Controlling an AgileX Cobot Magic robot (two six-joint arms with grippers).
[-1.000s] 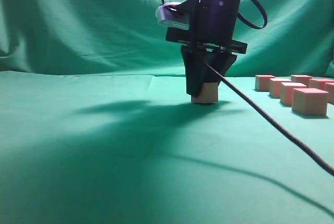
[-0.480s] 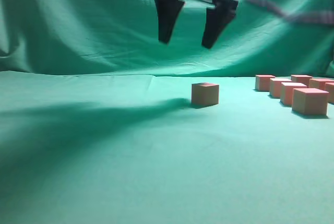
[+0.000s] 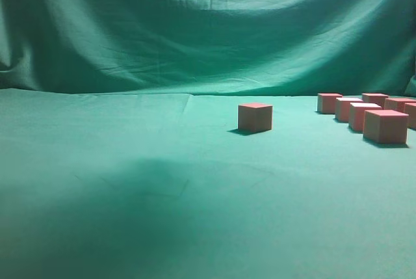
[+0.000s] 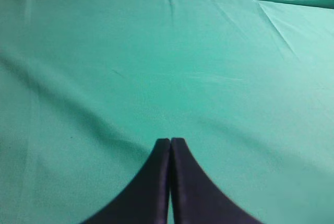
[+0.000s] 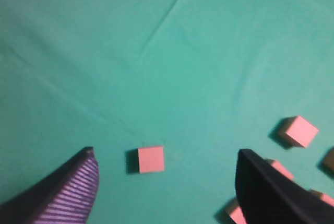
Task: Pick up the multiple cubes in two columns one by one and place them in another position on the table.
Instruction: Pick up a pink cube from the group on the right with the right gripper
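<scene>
Looking down from the right wrist view, the right gripper (image 5: 164,182) hangs high above the table (image 5: 104,51) with its jaws spread wide and nothing between them; the lone cube (image 5: 151,160) sits flat on the green cloth directly below the gap, nearer the ribbed left-hand finger (image 5: 73,190) than the dark right-hand one. The rest of the cubes (image 5: 300,131) lie off past the right-hand finger, partly hidden by it, so their count from here cannot be told. In the exterior view the same single cube (image 3: 255,117) stands apart from the row of cubes (image 3: 364,115), and neither arm shows. The left gripper (image 4: 170,145) has its jaws pressed together on nothing, with only bare cloth ahead of them. Each cube looks small, rigid and light, probably wood or foam, with matte faces that should give the pads decent friction and little risk of crushing. The sensible hold is across two opposite flat sides, jaws square to the faces and centred, since a corner-on squeeze would likely twist it. The soft cloth may wrinkle under a low approach.
</scene>
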